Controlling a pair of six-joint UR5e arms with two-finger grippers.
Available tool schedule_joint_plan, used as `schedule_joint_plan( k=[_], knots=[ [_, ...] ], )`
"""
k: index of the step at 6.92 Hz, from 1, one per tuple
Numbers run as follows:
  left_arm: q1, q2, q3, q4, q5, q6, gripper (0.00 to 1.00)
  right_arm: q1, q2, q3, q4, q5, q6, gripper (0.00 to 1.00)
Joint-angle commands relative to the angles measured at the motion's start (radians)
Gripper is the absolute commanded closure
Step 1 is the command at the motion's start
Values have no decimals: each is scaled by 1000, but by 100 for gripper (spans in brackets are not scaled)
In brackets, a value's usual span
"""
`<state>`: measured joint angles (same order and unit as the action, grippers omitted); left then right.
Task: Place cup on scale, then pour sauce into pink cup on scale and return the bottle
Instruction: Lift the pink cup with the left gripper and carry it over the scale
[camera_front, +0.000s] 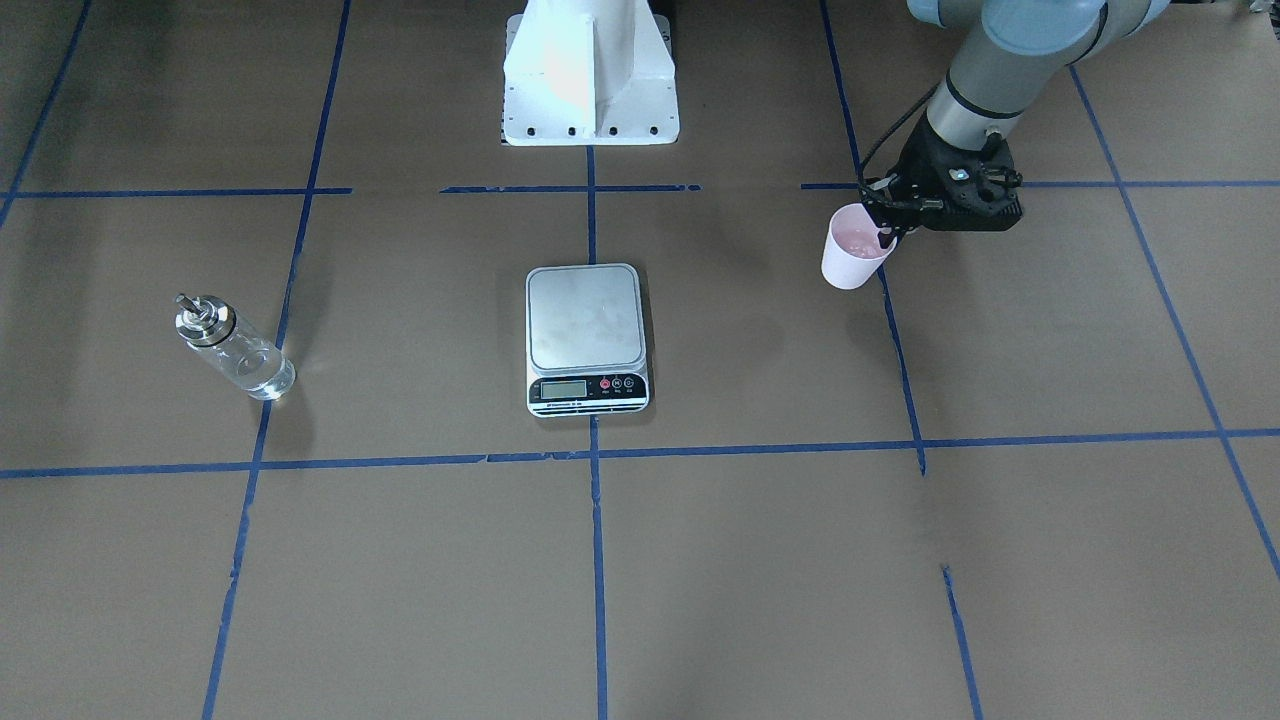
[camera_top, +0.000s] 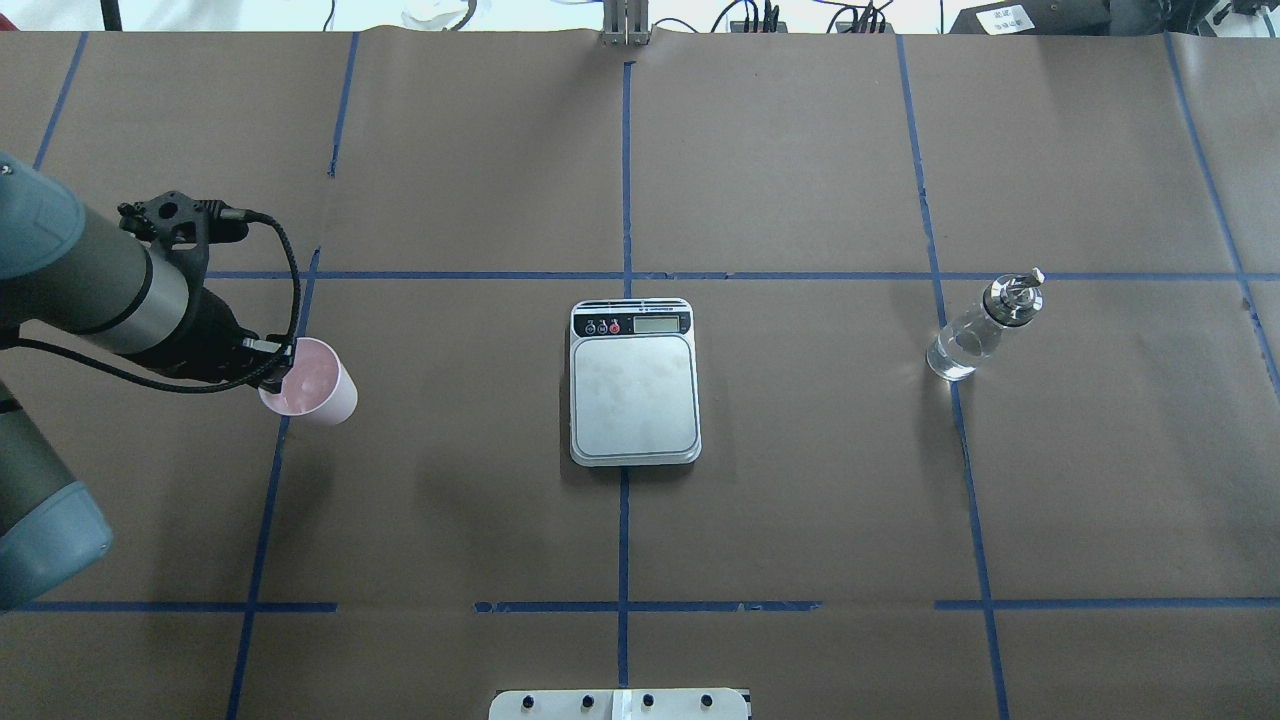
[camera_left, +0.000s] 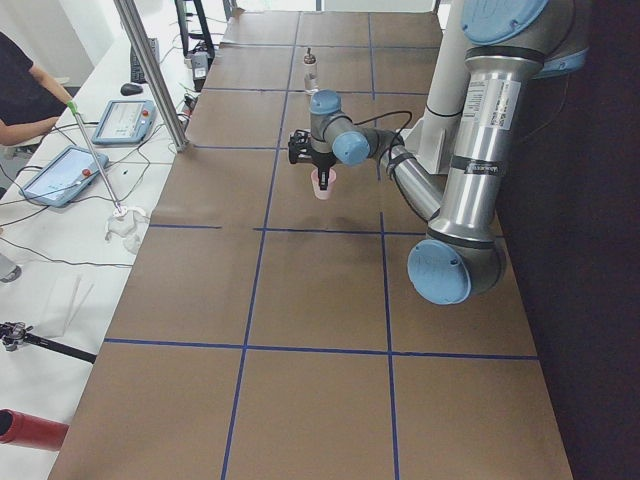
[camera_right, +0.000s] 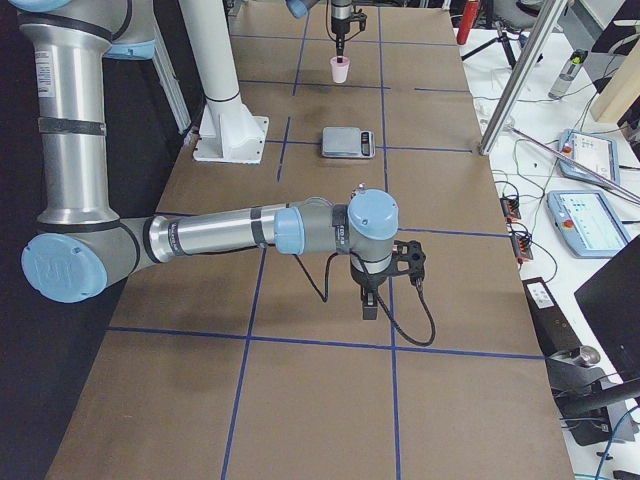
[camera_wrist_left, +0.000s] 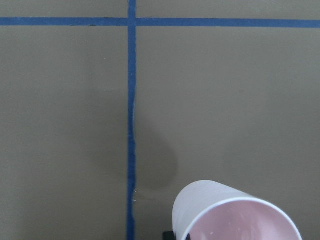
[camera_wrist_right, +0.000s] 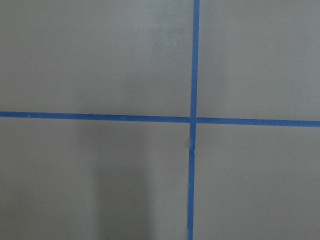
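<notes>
surface: tabletop (camera_top: 800, 500) covered in brown paper, marked into squares by blue tape lines (camera_top: 624, 150). beyond the edge opposite the robot stands a white bench carrying tablets (camera_right: 586, 216) and cables.

cup (camera_front: 852, 258): toward the tabletop's left end, about midway between the robot's edge and the opposite edge. the left end effector (camera_front: 888, 232) pinches its rim, one finger inside and one outside. the cup hangs clear of the surface, its shadow falling apart from it.

scale (camera_top: 634, 390): flat at the tabletop's centre, platform bare, well apart from the cup.

bottle (camera_top: 975, 332): upright toward the right end, clear sauce (camera_top: 955, 355) inside, nothing touching it.

right end effector (camera_right: 369, 305): points down over the right end; whether spread or pressed together, cannot tell.

count: one cup, one scale, one bottle, two arms.
</notes>
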<state>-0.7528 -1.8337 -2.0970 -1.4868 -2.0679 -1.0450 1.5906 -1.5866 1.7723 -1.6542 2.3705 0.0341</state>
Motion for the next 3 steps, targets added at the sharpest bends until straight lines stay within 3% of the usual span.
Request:
schedule_joint_plan(
  k=[1,3],
  knots=[
    [1,-243,37,178,-17,-147,100,0,-3,4,5,-1,3,0],
    [47,-425,214,148,-64,-341,100,0,3,13,5,-2,0,0]
  ],
)
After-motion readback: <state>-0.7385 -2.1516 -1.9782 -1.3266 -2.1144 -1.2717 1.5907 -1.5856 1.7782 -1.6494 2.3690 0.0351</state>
